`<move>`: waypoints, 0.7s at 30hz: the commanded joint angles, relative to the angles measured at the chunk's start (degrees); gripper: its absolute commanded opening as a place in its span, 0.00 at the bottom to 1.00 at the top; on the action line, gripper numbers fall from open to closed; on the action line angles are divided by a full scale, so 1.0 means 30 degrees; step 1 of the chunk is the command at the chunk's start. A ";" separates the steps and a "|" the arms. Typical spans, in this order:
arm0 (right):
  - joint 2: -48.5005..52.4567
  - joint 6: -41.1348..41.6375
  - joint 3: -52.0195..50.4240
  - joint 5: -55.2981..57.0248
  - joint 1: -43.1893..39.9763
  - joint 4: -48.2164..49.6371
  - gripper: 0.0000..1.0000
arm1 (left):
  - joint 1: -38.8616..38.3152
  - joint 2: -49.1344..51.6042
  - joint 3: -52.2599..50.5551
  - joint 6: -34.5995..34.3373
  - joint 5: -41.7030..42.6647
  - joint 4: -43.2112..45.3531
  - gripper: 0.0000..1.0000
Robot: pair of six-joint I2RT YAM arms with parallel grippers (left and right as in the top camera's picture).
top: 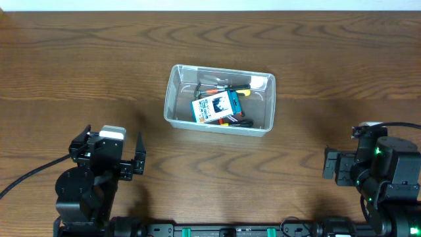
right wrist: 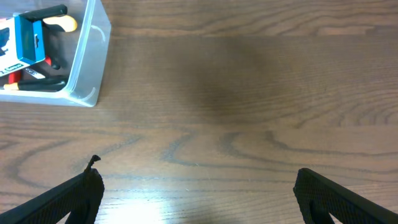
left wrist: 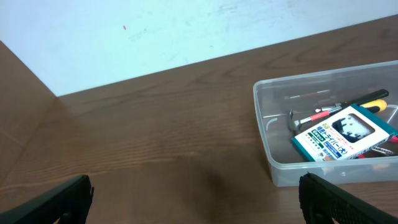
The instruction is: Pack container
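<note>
The clear plastic container (top: 176, 112) stands at the middle of the table. It holds a small blue-and-white box (top: 215, 106) lying on several hand tools with red, yellow and black handles. It also shows in the left wrist view (left wrist: 273, 158) at the right, and its corner shows in the right wrist view (right wrist: 87, 68) at the top left. My left gripper (left wrist: 196, 199) is open and empty over bare wood, near the front left (top: 131, 163). My right gripper (right wrist: 198, 196) is open and empty over bare wood, near the front right (top: 332, 164).
The wooden table (top: 79, 79) runs to a pale wall at its far edge (left wrist: 155, 31). The arm bases stand at the front edge.
</note>
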 commanded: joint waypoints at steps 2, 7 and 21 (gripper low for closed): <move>-0.0022 0.0321 -0.0080 0.0240 0.0197 -0.0015 0.99 | -0.0080 0.0036 -0.0036 0.0240 0.0197 0.0007 0.98; -0.0022 0.0321 -0.0080 0.0240 0.0197 -0.0015 0.99 | -0.0080 0.0036 -0.0036 0.0240 0.0197 0.0007 0.98; -0.3512 -0.1188 -0.1078 -0.1683 -0.0102 0.0146 0.99 | -0.0080 0.0036 -0.0036 0.0240 0.0197 0.0007 0.98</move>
